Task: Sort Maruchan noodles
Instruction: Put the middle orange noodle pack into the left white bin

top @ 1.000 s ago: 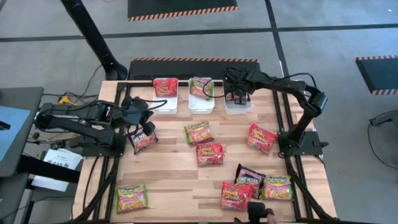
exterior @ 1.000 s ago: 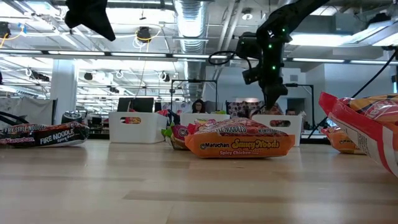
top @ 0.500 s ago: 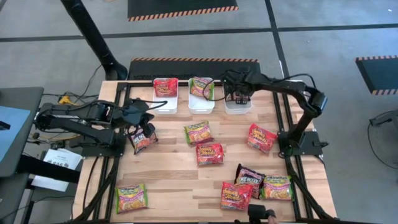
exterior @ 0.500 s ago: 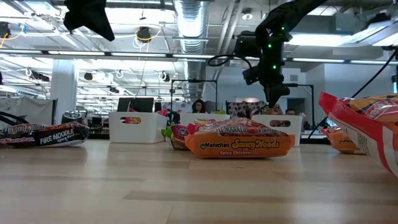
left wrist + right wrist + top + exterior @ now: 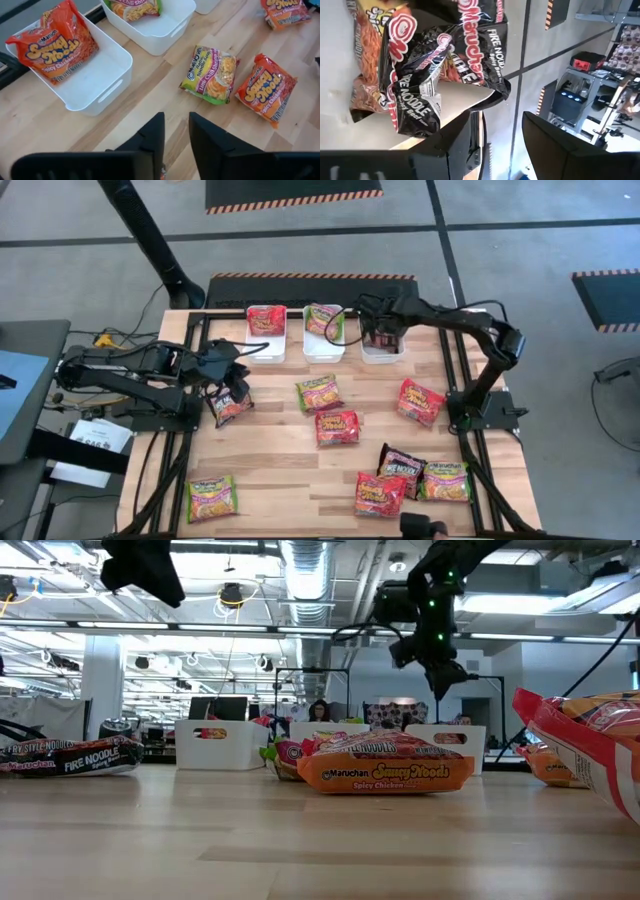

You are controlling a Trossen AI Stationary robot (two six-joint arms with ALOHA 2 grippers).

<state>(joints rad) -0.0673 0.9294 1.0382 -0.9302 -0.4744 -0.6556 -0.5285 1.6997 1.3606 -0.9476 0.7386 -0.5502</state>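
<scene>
At the desk's (image 5: 280, 480) near edge the high view shows a green-yellow packet (image 5: 211, 497) on the left, long axis across the desk, and a cluster of three packets (image 5: 408, 477) on the right. Mid-desk lie three more, tilted. The left gripper (image 5: 226, 383) hovers at the left side over a black packet (image 5: 228, 407) whose long axis runs across the desk, tilted; the left wrist view shows its fingers slightly apart, holding nothing. The high and right wrist views show a crumpled black packet (image 5: 440, 65) lying in the far right bin (image 5: 383, 351); the right gripper (image 5: 384, 332) above it stands open and empty
</scene>
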